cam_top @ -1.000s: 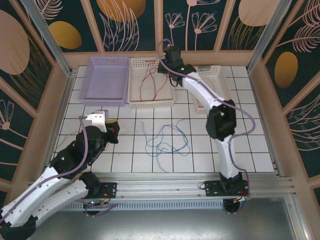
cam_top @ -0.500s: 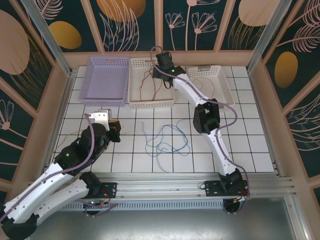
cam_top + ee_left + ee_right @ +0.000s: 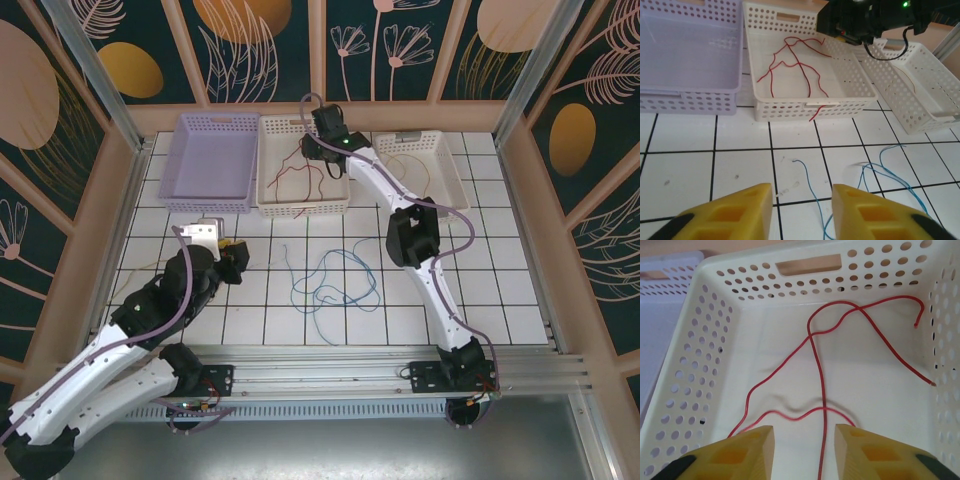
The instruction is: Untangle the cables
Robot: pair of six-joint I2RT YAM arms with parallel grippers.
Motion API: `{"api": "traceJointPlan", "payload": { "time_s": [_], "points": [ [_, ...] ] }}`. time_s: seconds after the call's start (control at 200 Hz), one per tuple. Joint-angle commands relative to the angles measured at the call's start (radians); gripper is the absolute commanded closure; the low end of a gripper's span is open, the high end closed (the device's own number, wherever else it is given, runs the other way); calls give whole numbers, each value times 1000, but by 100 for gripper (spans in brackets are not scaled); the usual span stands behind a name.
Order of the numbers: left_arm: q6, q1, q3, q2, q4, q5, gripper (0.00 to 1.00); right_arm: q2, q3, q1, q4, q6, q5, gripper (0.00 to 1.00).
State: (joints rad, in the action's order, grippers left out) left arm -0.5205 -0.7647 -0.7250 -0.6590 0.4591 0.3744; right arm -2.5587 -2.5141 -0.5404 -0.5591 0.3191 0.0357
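Left gripper: the left gripper sat at the bottom edge of its wrist view with its yellow fingers apart and nothing clamped between them. In the overhead view it was left of centre, above the tiled table.
Right gripper: the right gripper hung at the bottom of its wrist view, over the middle cream basket. Its fingers were parted and pinched nothing.
Red cable: the red cable lay loose inside the middle cream basket, looping and crossing itself. One strand ran down through the gap between the right fingers. In the left wrist view one end poked out at the basket's front wall.
Blue cables: the blue cables lay in tangled loops on the white tiles at the centre of the overhead view, between the two arms and apart from the baskets. In the left wrist view one loose end reached the tiles just above the gap between the left fingers.
Orange cable: a thin orange cable lay inside the right cream basket, at the upper right.
Purple basket: the purple basket stood at the upper left, just beside the middle cream basket.
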Motion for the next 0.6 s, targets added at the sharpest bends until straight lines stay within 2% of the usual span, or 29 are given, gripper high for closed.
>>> {"api": "traceJointPlan", "payload": {
  "time_s": [0.0, 0.14, 0.24, 0.405, 0.465, 0.51, 0.596],
  "points": [
    [-74, 6, -1, -12, 47, 3, 53, 148, -19, -2, -52, -19, -9, 59],
    [-238, 6, 45, -27, 100, 37, 35, 335, 130, -33, -46, -54, -8, 50],
    [-318, 6, 81, -47, 110, 33, 27, 502, 328, -64, 19, -94, -16, 43],
    [-423, 6, 158, -68, 119, 99, 14, 773, 635, -98, 143, -115, -16, 33],
    [-450, 6, 180, -75, 117, 124, 11, 871, 733, -106, 187, -115, -16, 17],
    [-472, 5, 198, -76, 116, 148, 4, 942, 801, -113, 216, -116, -41, 6],
    [-498, 6, 225, -69, 118, 166, 2, 1064, 908, -126, 249, -117, -41, 1]
  ]
}}
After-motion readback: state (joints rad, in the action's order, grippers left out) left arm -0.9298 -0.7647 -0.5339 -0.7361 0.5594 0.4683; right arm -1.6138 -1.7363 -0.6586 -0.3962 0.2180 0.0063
